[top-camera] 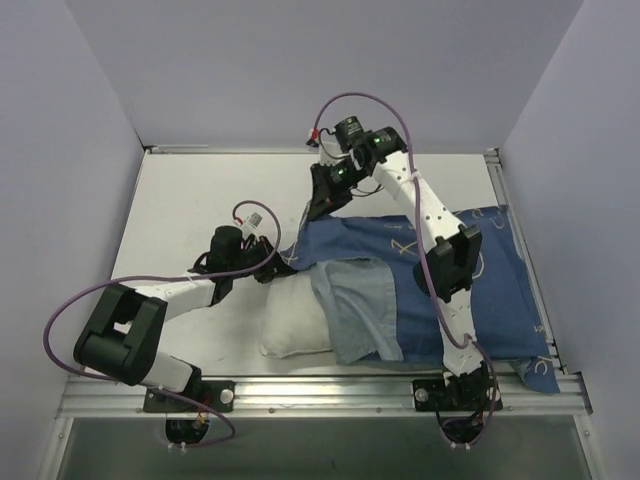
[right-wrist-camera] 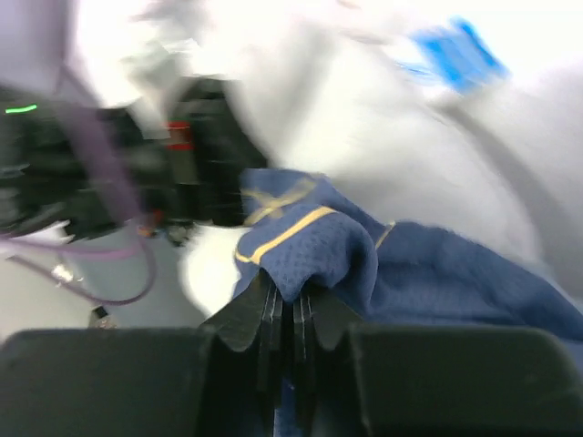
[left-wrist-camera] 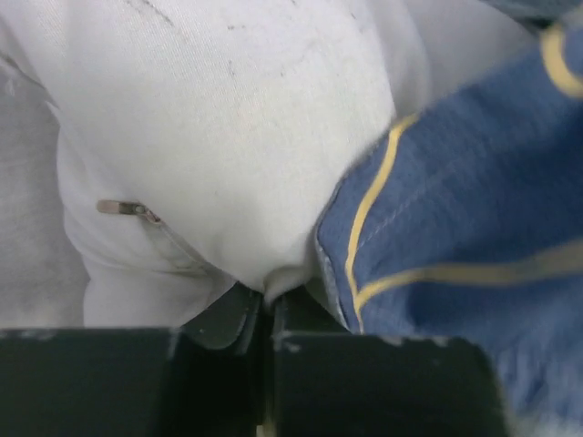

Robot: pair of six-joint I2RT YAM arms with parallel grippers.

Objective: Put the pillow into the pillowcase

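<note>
Pillow: the pillow lies at the lower middle of the top view. Its right part is already under the pale flap of the pillowcase, which spreads toward the right of the frame.
Left gripper: your left gripper is pinched tight on a tuck of the pillow's white cover, bottom centre of its wrist view, right of a small zipper pull.
Right gripper: your right gripper is clamped on a fold of the navy hem, bottom centre of its blurred view.
Step in hand: most likely feeding the pillow into the mouth.
How to do it well: lift the hem with the right so the mouth gapes over the pillow's corner. Then push the pillow rightward with the left, low along the table.
Pace: go slowly, because the left pinch holds thin cover only and may slip.
Watch: the grippers sit near each other, so give them room.
</note>
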